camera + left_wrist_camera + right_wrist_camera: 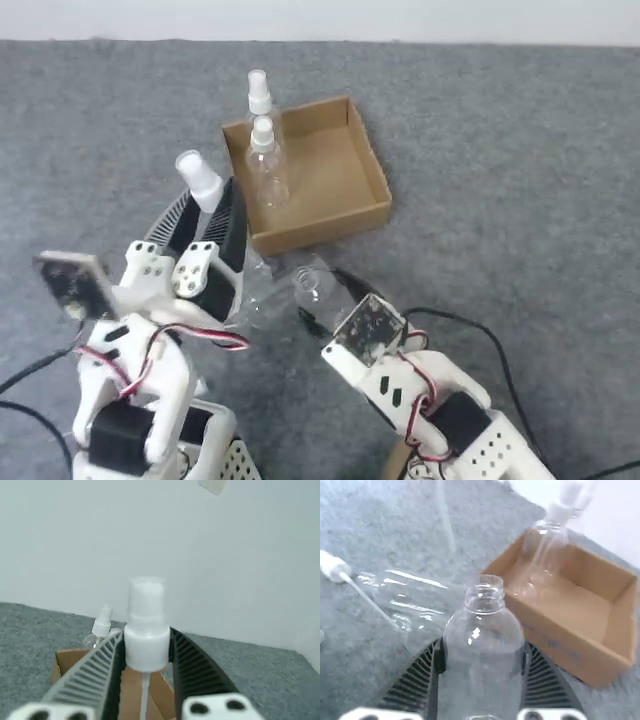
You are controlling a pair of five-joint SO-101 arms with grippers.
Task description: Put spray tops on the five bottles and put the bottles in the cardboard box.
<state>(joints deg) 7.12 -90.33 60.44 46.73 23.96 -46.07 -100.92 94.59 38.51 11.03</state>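
Right now your left fingers (pixel 95 672) are closed on a white spray top (pixel 146 625). The nozzle end is up and the thin tube hangs down between them. From the high view, the top (pixel 200 180) is held off the left side of the cardboard box (pixel 340 215), apart from everything else.

Your right fingers (pixel 417 675) grip a clear bottle (pixel 482 640) by its body. The neck is open and has no top on it. In the high view that bottle (pixel 310 285) sits just in front of the box's near wall, with the top and bottle well apart.

Inside the box (pixel 580 630), two bottles with spray tops on stand along the left wall — one near the far corner (pixel 259 95), one just in front of it (pixel 266 160). The rest of the box floor is bare cardboard.

Two more clear bottles lie on their sides on the grey desk (pixel 520 150), between the two arms, with no tops on and a loose white spray top beside them. In the high view they are partly hidden under the left arm (pixel 258 298).
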